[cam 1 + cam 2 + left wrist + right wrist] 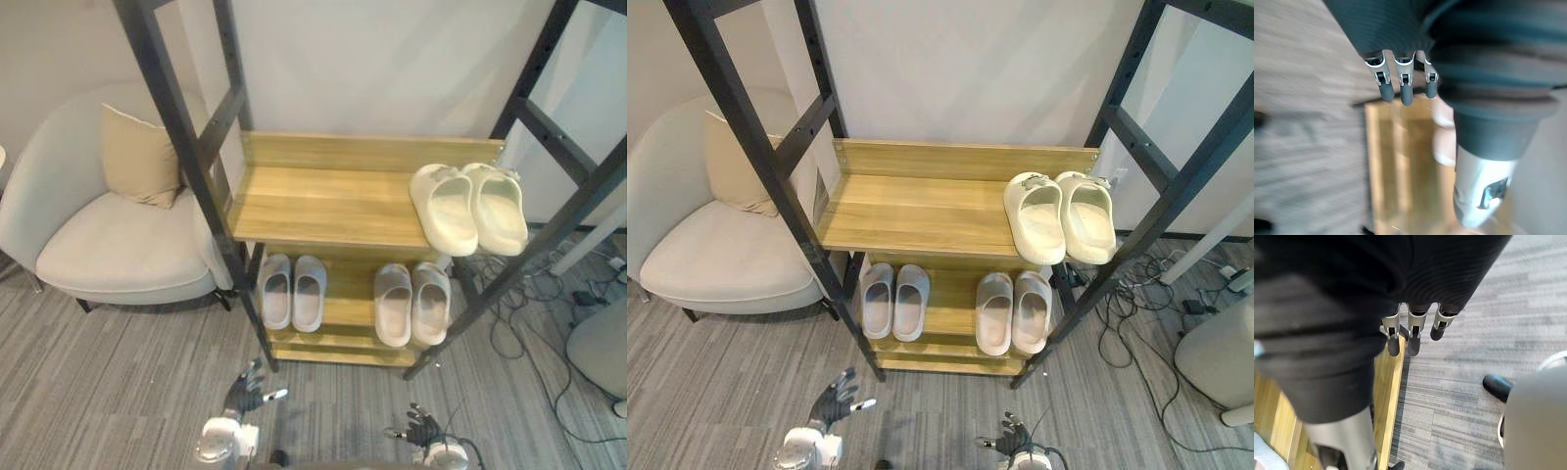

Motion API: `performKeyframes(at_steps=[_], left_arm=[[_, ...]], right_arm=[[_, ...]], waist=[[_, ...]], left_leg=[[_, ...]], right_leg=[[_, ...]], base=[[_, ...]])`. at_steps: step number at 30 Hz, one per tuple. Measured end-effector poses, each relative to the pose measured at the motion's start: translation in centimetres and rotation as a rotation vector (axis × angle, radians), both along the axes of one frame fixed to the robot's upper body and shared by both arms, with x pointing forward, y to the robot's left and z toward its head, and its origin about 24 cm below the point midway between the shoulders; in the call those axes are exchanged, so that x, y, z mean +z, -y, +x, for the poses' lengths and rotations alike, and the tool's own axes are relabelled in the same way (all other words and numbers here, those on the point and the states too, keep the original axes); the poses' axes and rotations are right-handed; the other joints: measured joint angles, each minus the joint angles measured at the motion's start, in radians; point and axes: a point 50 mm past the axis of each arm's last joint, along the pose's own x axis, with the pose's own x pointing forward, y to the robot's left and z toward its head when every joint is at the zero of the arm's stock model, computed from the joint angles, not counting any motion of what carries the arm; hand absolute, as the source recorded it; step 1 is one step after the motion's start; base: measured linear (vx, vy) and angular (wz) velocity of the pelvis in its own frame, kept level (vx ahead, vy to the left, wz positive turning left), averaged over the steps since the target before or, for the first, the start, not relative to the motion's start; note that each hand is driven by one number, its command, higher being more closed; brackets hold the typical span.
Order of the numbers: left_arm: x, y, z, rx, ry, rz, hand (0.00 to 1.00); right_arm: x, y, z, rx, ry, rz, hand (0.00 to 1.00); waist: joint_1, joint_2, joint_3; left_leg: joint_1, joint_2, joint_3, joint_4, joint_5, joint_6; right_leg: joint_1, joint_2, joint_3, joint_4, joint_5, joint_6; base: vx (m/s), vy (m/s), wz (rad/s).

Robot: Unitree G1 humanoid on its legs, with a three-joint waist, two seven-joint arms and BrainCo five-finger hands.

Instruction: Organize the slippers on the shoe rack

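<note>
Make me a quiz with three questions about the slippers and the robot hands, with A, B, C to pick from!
1. Where is the cream pair?
A. inside a box
B. on a table
C. at the right end of the upper shelf

2. How many pairs sit on the lower shelf?
A. one
B. two
C. four

3. What are the left robot hand and the right robot hand doing?
A. open and empty above the floor
B. each gripping a slipper
C. curled into fists

Answers:
1 C: the cream slippers lie side by side on the top board's right end.
2 B: a left pale pair and a right pale pair lie there.
3 A: the fingers are spread with nothing in them.
</note>
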Motion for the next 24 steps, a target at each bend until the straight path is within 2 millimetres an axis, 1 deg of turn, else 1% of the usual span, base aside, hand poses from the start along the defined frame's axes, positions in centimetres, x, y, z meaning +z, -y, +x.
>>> performKeyframes(at_steps=[1,3,5,6,9,15,17,19,20,21,22,23,24], left_arm=[[-0.1,-0.1,-0.1,0.006,-0.008,0.006,0.00],[-1.1,-1.3,-1.7,0.071,-0.090,0.058,0.00],[-1.3,-1.5,-2.1,0.089,-0.104,0.073,0.00],[-1.2,-1.6,-2.1,0.101,-0.102,0.082,0.00],[-1.4,-1.3,-2.2,0.132,-0.105,0.074,0.00],[-1.7,-1.3,-2.3,0.157,-0.126,0.075,0.00],[-1.8,-1.0,-2.1,0.156,-0.126,0.069,0.00],[-1.7,-0.4,-1.3,0.155,-0.108,0.054,0.00],[-1.6,-0.1,-0.9,0.157,-0.098,0.048,0.00],[-1.5,0.3,-0.5,0.160,-0.088,0.039,0.00],[-1.5,0.3,-0.5,0.160,-0.087,0.038,0.00],[-1.2,0.2,-0.1,0.160,-0.066,0.041,0.00],[-1.0,0.2,0.3,0.162,-0.050,0.041,0.00]], right_arm=[[0.0,0.0,0.0,0.000,0.000,0.000,0.00],[0.0,0.0,0.0,-0.004,0.001,-0.003,0.00],[0.0,-0.1,-0.1,-0.009,-0.001,-0.001,0.00],[0.0,-0.3,0.0,-0.013,0.002,0.003,0.00],[-0.1,-0.8,0.1,-0.015,0.004,0.016,0.00],[-0.1,-0.9,0.0,-0.015,0.000,0.017,0.00],[-0.2,-0.8,0.0,-0.017,-0.005,0.012,0.00],[-0.1,-0.8,0.2,-0.022,-0.001,0.002,0.00],[0.0,-0.7,0.9,-0.018,0.009,-0.003,0.00],[0.5,-0.7,2.8,-0.009,0.047,-0.013,0.00],[0.6,-0.7,3.0,-0.008,0.052,-0.013,0.00],[1.1,-0.8,4.4,-0.001,0.088,-0.017,0.00],[1.6,-0.9,5.5,0.003,0.115,-0.018,0.00]], waist=[[0.000,0.000,0.000],[0.005,0.000,0.003],[0.007,0.000,0.003],[0.010,0.000,0.003],[0.012,0.000,0.003],[0.015,0.003,0.006],[0.015,0.004,0.008],[0.018,0.006,0.021],[0.025,0.009,0.036],[0.039,0.016,0.050],[0.039,0.016,0.050],[0.039,0.013,0.052],[0.045,0.012,0.070]], left_leg=[[0.001,0.000,0.000,0.000,0.000,0.000],[0.012,0.000,0.002,-0.003,0.000,0.000],[0.013,0.000,0.001,-0.005,0.000,0.000],[0.013,0.000,0.000,-0.009,0.000,0.000],[0.012,0.000,-0.001,-0.015,0.001,0.000],[0.012,-0.004,-0.009,-0.015,0.001,0.000],[0.002,-0.009,-0.035,-0.013,0.003,0.001],[-0.034,-0.018,-0.095,0.001,0.011,0.003],[-0.056,-0.022,-0.115,0.016,0.013,0.002],[-0.133,-0.031,-0.110,0.051,0.037,0.005],[-0.140,-0.033,-0.108,0.055,0.042,0.005],[-0.185,-0.044,-0.068,0.052,0.091,0.019],[-0.205,-0.029,0.059,0.102,0.031,0.042]], right_leg=[[0.000,0.000,0.000,0.000,0.000,0.000],[0.009,0.000,0.002,0.000,-0.001,0.000],[0.012,0.000,0.001,0.000,-0.007,0.001],[0.011,0.000,0.000,0.000,-0.017,0.007],[0.011,0.001,-0.001,0.000,-0.019,0.005],[0.012,0.000,-0.005,0.000,-0.019,0.009],[0.013,-0.003,-0.036,0.002,-0.020,0.009],[0.012,-0.011,-0.094,0.019,-0.031,0.012],[0.008,-0.016,-0.123,0.029,-0.039,0.012],[-0.035,-0.035,-0.163,0.072,-0.054,0.006],[-0.040,-0.037,-0.166,0.077,-0.056,0.005],[-0.082,-0.062,-0.182,0.105,-0.065,-0.011],[-0.094,-0.078,-0.216,0.119,-0.065,-0.011]], base=[[0.00,0.000,0.00],[0.00,0.000,0.00],[-0.02,-0.005,0.02],[-0.04,-0.009,0.03],[0.00,0.000,0.00],[0.02,-0.006,0.03],[0.03,-0.021,0.40],[0.04,-0.032,0.85],[-0.01,0.000,1.00],[-0.04,0.011,0.74],[-0.06,0.047,0.82],[-0.01,0.095,0.62],[-0.01,0.118,0.65]])
